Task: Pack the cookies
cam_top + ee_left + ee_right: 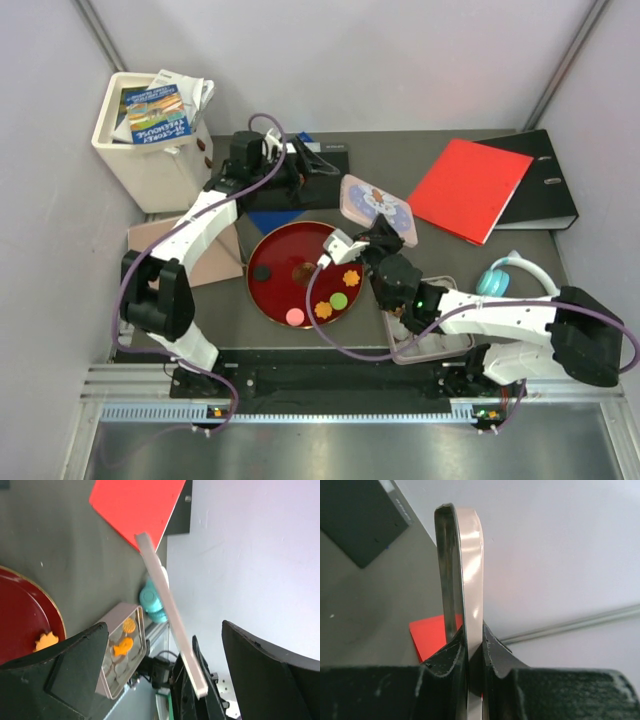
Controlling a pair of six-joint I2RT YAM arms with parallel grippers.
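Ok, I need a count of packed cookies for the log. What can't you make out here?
- Tin: in the top view the right arm covers most of it; in the left wrist view a finger hides its near end. Count unknown.
- Lid: the right wrist view shows only its edge.
- Plate: in the left wrist view it is cut off by the left edge.

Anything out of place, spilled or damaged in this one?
Nothing looks spilled or damaged. One oddity: the right claw pinches the lid by its edge, tilted in the air, while the tin lies open with a few cookies inside; others lie on the red plate.
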